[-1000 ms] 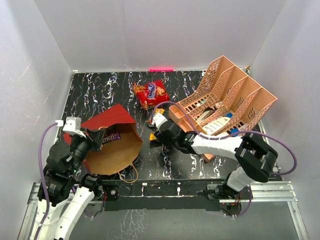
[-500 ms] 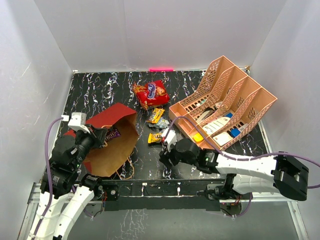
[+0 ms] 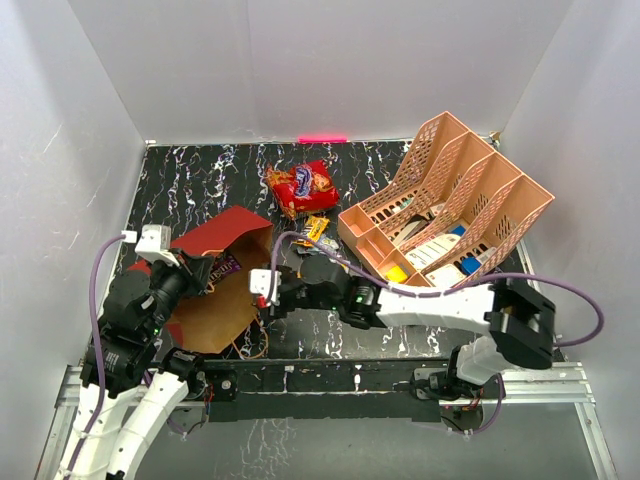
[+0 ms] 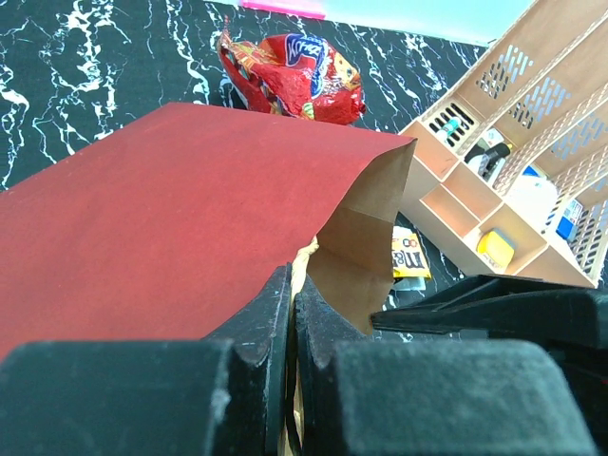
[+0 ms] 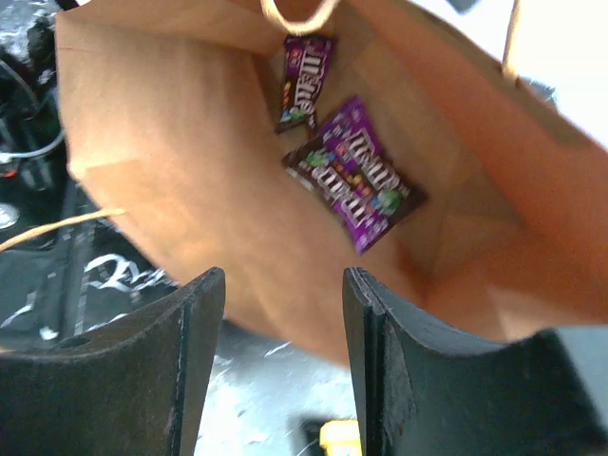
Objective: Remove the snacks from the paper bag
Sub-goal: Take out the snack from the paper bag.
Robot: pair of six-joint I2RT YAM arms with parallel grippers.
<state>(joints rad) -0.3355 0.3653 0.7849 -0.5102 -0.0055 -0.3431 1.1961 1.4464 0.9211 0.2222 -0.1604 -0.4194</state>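
The paper bag (image 3: 222,234), red outside and brown inside, lies on its side with its mouth facing right. My left gripper (image 3: 196,270) is shut on the bag's upper handle, holding the mouth open. My right gripper (image 3: 264,290) is open and empty at the bag's mouth (image 5: 190,180). Three purple candy packets (image 5: 356,176) (image 5: 306,81) lie deep inside the bag. The red-orange chip bag (image 3: 300,187) lies on the table behind the paper bag and also shows in the left wrist view (image 4: 299,81). A yellow candy packet (image 3: 316,230) (image 4: 408,255) lies outside the bag.
The peach lattice organizer (image 3: 450,205) with cards and a small yellow block stands at the right. A looped bag handle (image 3: 255,345) lies near the front edge. White walls enclose the black marbled table (image 3: 190,180). A pink tape strip (image 3: 322,138) marks the far edge.
My right arm has swung left from beside the organizer to the bag's mouth, leaving the yellow packets on the table. My left gripper has kept hold of the bag handle.
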